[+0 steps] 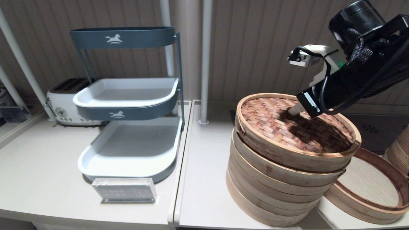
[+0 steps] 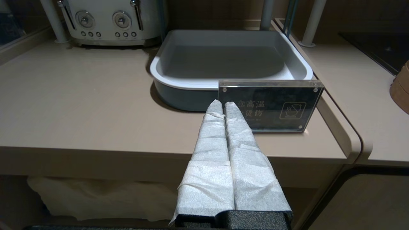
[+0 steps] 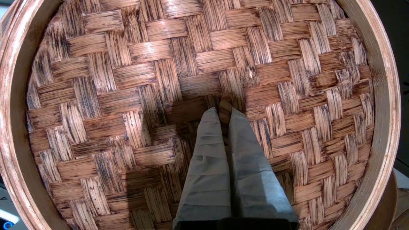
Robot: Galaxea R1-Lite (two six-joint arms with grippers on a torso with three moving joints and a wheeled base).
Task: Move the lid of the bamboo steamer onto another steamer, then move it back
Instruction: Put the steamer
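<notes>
The bamboo steamer lid, with its reddish-brown woven top and pale rim, lies slightly askew on top of the tall stack of pale bamboo rings, the other steamer. My right gripper reaches down from the right onto the lid's centre. In the right wrist view the right gripper is shut on the small loop handle of the lid. My left gripper is shut on nothing, held low in front of the left counter's edge; it is out of the head view.
A low steamer with a pale cloth floor lies right of the stack, and another steamer sits at the right edge. On the left counter are a tiered tray rack, a toaster and an acrylic sign.
</notes>
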